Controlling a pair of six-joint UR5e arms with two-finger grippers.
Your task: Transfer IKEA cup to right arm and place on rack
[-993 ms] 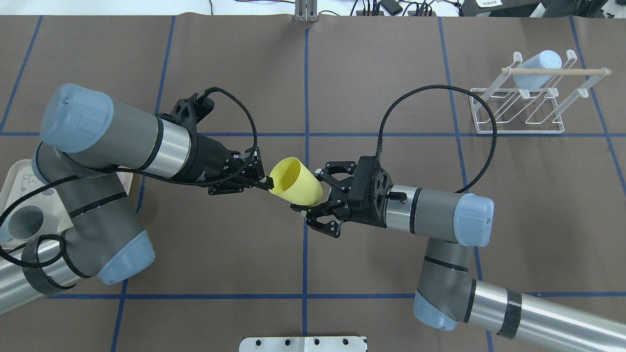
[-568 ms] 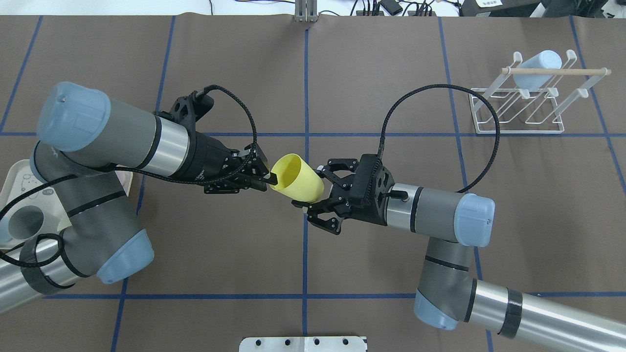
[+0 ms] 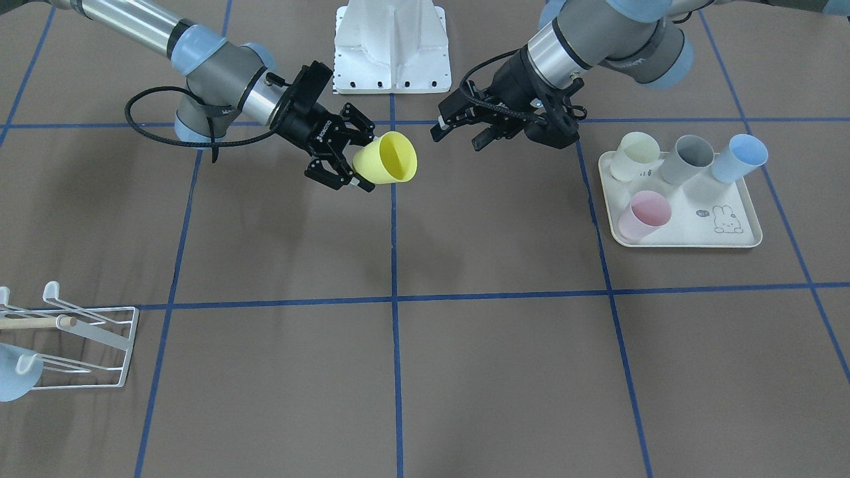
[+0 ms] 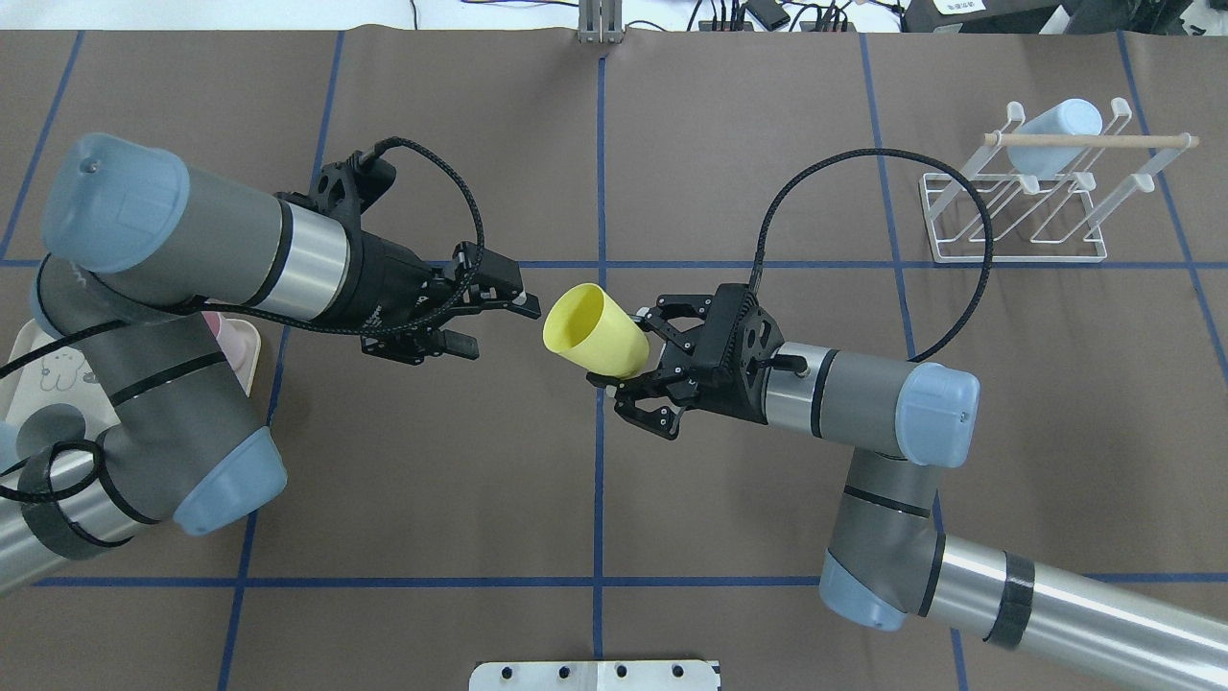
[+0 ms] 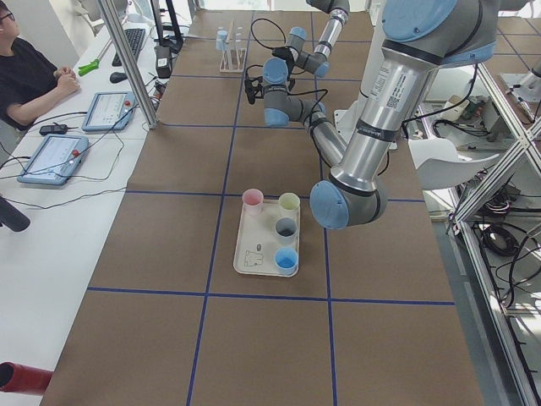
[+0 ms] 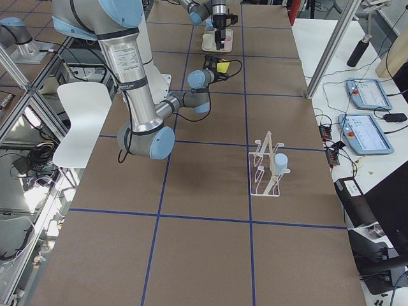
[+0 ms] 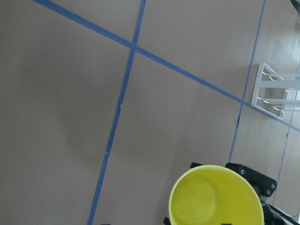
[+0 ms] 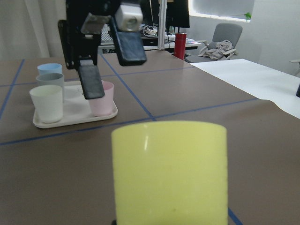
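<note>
Overhead exterior view, near centre: right end effector (image 4: 622,360) clenched on the base of the yellow cup (image 4: 587,326), held tilted above the tabletop (image 4: 432,499), mouth toward the left end effector (image 4: 494,326), released and just clear of the rim. Far right: rack (image 4: 1007,254), one peg taken by a pale blue cup (image 4: 1055,130). Probable risks: slipping from the shallow base grip mid-swing, or clipping the wooden rod (image 4: 1132,140).

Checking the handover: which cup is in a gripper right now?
The yellow cup, gripped at its base by the right gripper, clear of the table. The other cups stand on the tray, except one sitting on the rack.
</note>
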